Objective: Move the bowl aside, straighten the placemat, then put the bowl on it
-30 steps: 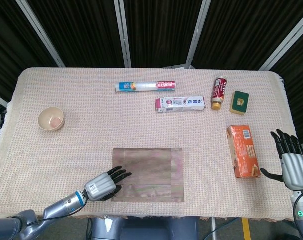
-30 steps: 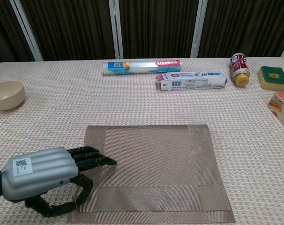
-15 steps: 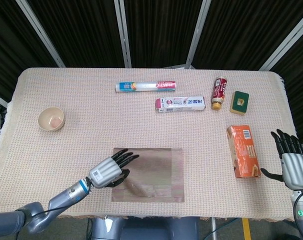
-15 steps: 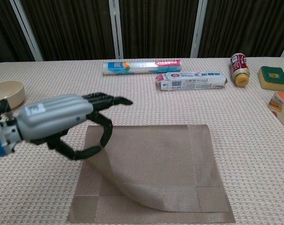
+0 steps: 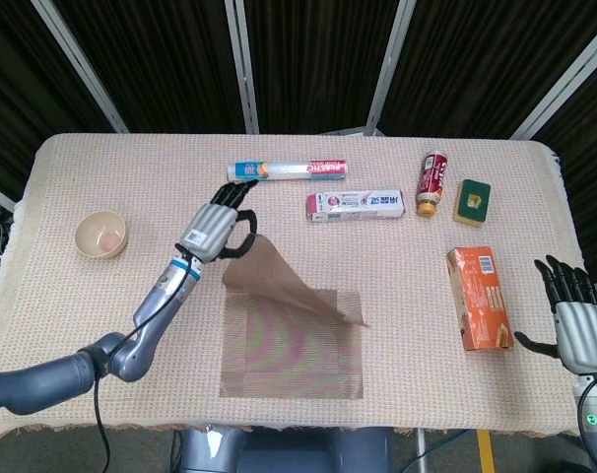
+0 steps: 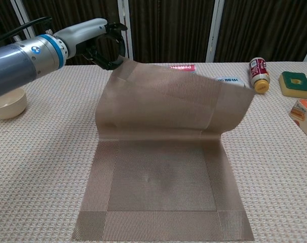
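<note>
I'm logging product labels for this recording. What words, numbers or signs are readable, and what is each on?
"300": blue end of the wrap roll, head view.
Red lettering on that roll: too blurred.
Toothpaste box: print too small.
Red bottle: label unreadable.
Orange box: text too small.
Left hand: a QR-style tag, no words.
Green sponge: no text.

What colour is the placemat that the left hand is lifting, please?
The placemat is brownish-grey with a fine woven stripe, clearest in the chest view.

Only "300" on the blue end of the roll box (image 5: 287, 170) reads clearly; other labels stay illegible.
</note>
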`<state>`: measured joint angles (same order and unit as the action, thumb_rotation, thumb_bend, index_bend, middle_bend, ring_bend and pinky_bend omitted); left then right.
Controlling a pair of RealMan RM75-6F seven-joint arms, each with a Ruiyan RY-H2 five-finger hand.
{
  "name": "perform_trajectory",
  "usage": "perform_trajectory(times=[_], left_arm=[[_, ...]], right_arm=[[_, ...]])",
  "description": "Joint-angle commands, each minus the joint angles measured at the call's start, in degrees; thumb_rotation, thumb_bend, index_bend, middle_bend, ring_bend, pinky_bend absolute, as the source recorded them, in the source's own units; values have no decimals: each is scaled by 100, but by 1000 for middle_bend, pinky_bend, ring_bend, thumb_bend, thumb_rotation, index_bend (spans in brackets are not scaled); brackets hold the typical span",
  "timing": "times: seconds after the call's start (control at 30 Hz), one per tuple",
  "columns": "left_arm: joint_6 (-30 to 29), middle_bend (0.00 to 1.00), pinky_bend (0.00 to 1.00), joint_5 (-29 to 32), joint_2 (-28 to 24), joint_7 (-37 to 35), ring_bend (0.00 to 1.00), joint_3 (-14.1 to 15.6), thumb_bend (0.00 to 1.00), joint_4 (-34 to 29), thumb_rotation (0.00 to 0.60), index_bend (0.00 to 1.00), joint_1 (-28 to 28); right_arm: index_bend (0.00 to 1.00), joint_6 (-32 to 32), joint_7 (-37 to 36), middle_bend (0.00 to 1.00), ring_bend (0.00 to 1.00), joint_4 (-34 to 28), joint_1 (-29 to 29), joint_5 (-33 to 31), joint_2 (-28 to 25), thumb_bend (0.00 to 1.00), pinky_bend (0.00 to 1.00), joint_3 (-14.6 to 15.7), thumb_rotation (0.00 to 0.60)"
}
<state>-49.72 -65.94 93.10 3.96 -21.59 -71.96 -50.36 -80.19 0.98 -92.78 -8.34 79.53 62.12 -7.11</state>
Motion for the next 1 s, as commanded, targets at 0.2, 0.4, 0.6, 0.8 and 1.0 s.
perform_trajectory(times=[0.2, 0.4, 0.6, 0.8, 1.0], left_arm=[[321, 0, 0, 700, 104, -126, 0, -27, 577, 1070, 600, 761, 113], [358, 0, 0, 641, 85, -634, 0, 260, 465, 1531, 600, 587, 515], [346, 0, 0, 338, -47, -1071, 0, 645, 0, 1881, 600, 0, 921], [-300, 0, 0, -103, -584, -1007, 0, 935, 0, 1340, 600, 0, 1370], [-1101, 0, 0, -28, -1262, -192, 0, 1030, 0, 125, 600, 0, 1875]], right_arm=[[0, 98, 47, 0, 0, 59, -40, -64, 46, 0, 0, -1, 600], [0, 149, 122, 0, 0, 43, -72, -29, 84, 0, 0, 31, 600], [0, 163, 221, 0, 0, 7, -93, 42, 120, 0, 0, 75, 600], [0, 373, 530, 0, 0, 75, -217, 235, 245, 0, 0, 230, 600], [0, 844, 740, 0, 0, 145, -573, 797, 315, 0, 0, 473, 600]])
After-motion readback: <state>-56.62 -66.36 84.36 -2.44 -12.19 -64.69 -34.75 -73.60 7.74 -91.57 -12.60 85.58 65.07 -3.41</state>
